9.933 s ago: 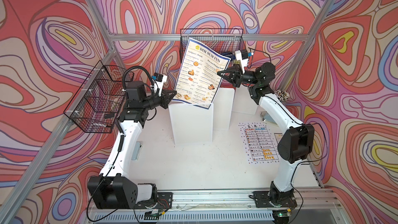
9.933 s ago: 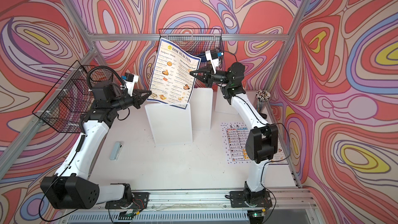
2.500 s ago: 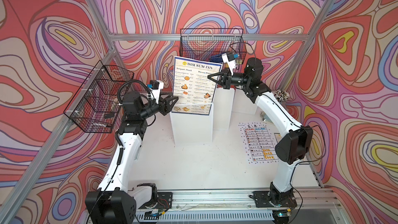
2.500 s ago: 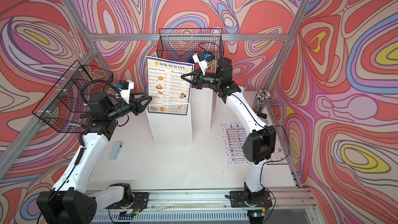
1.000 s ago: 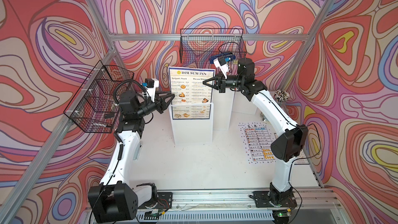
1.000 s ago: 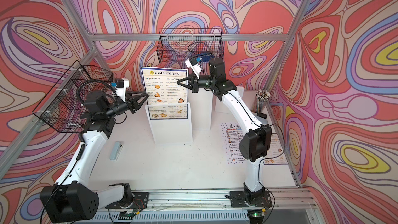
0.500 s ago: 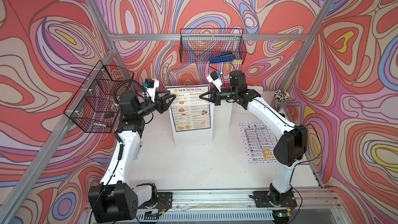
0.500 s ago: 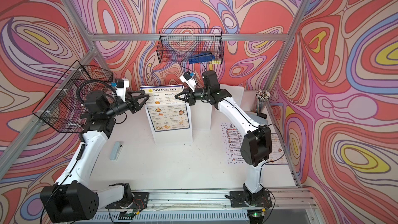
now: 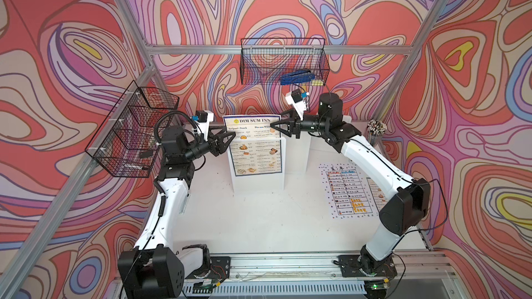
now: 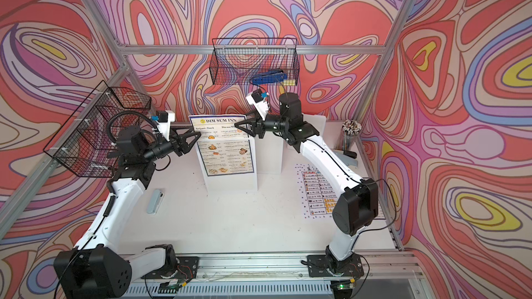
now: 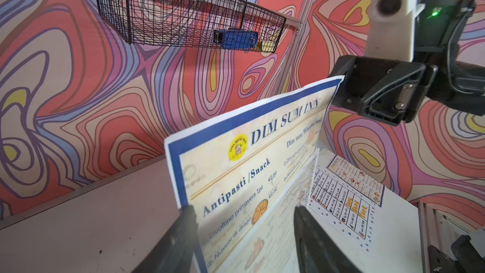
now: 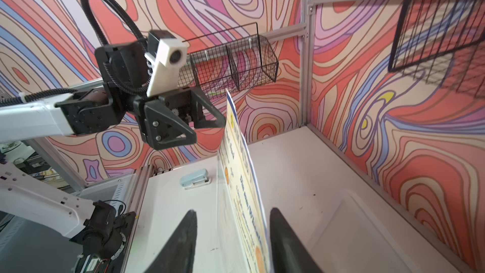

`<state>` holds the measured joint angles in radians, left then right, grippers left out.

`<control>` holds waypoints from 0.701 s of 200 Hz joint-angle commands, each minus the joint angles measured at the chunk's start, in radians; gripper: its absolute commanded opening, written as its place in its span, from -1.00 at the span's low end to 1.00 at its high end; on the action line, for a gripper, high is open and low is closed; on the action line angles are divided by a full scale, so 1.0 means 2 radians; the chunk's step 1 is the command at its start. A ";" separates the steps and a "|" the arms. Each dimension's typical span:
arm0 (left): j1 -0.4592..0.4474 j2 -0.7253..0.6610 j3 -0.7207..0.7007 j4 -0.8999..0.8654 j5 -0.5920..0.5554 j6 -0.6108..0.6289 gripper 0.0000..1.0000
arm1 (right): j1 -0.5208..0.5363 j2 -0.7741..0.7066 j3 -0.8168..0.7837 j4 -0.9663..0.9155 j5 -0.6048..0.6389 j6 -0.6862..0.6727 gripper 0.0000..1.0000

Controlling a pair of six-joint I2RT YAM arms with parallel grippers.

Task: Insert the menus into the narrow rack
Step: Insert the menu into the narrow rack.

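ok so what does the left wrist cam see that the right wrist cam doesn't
Only left wrist: the white menu and a smaller blue-bordered menu lying flat, plus the right arm's wrist camera. Only right wrist: the pale blue stapler, the side basket, the left arm's wrist camera. Both: the DIM SUM INN menu upright in the clear rack, between open jaws.

In a top view the right arm (image 9: 371,159) covers much of the smaller menu (image 9: 375,194) (print unreadably small).
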<state>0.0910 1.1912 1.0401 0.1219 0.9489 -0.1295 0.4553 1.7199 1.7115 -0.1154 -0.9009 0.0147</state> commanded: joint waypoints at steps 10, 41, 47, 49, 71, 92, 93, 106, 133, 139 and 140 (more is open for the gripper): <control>0.001 -0.004 0.007 -0.007 0.005 0.009 0.22 | 0.002 0.004 0.024 -0.004 0.016 0.007 -0.35; 0.001 -0.010 0.004 -0.002 0.008 0.007 0.22 | 0.002 0.016 0.035 -0.016 0.008 0.001 -0.56; 0.001 -0.010 0.003 -0.002 0.008 0.007 0.22 | 0.002 0.018 0.036 -0.019 0.008 0.000 -0.57; 0.001 -0.009 0.003 -0.002 0.008 0.007 0.22 | 0.002 0.018 0.036 -0.019 0.008 -0.002 -0.57; 0.001 -0.009 0.003 0.002 0.014 0.004 0.16 | 0.002 0.020 0.038 -0.026 0.016 -0.007 -0.57; 0.001 -0.007 0.004 0.006 0.021 0.001 0.08 | 0.002 0.021 0.041 -0.034 0.026 -0.012 -0.52; 0.001 -0.007 0.004 0.006 0.021 0.001 0.07 | 0.002 0.021 0.041 -0.034 0.027 -0.013 -0.52; 0.001 -0.007 0.004 0.007 0.022 0.000 0.07 | 0.002 0.022 0.042 -0.037 0.031 -0.015 -0.52; 0.001 -0.007 0.004 0.007 0.025 -0.001 0.07 | 0.002 0.023 0.045 -0.042 0.036 -0.018 -0.68; 0.001 -0.007 0.003 0.008 0.025 -0.002 0.07 | 0.002 0.023 0.044 -0.042 0.036 -0.018 -0.78; 0.001 -0.007 0.003 0.008 0.025 -0.001 0.07 | 0.002 0.023 0.044 -0.043 0.036 -0.018 -0.80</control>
<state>0.0910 1.1908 1.0397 0.1135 0.9714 -0.1253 0.4553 1.7508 1.7691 -0.1791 -0.8463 -0.0059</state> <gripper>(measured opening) 0.534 0.174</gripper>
